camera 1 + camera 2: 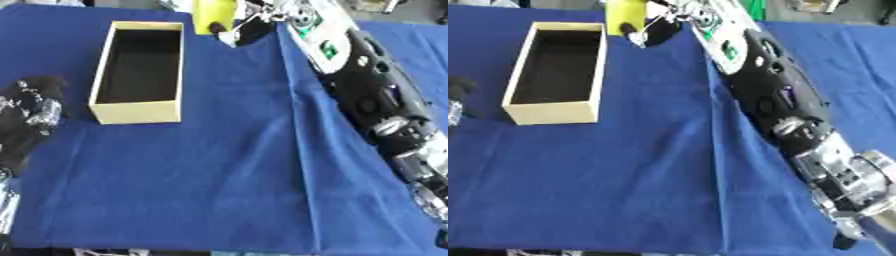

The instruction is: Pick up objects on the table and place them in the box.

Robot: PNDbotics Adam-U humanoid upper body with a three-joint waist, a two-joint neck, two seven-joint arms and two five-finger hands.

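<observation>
1. A yellow-green object [213,15], upright and blocky, is held in the air above the far edge of the desk [236,165], just beyond the far right corner of the box.
2. The right hand [656,30] holds it from the right. Its dark fingers [633,29] lie against the object's lower right side, touching it.
3. The right arm [367,95], black with silver joints and a white panel carrying green marks, runs diagonally from the lower right corner up to that hand.
4. The box [105,112] is a pale yellow, open-topped rectangle with a dark inside. It sits on the left half of the desk, its long sides running away from the viewer. Nothing can be seen inside it.
5. The desk is covered by a blue cloth with a long crease running beside the right arm.
6. The left hand [31,117] shows at the left edge, near the box's near left corner but apart from it. Its fingers look curled and hold nothing.
</observation>
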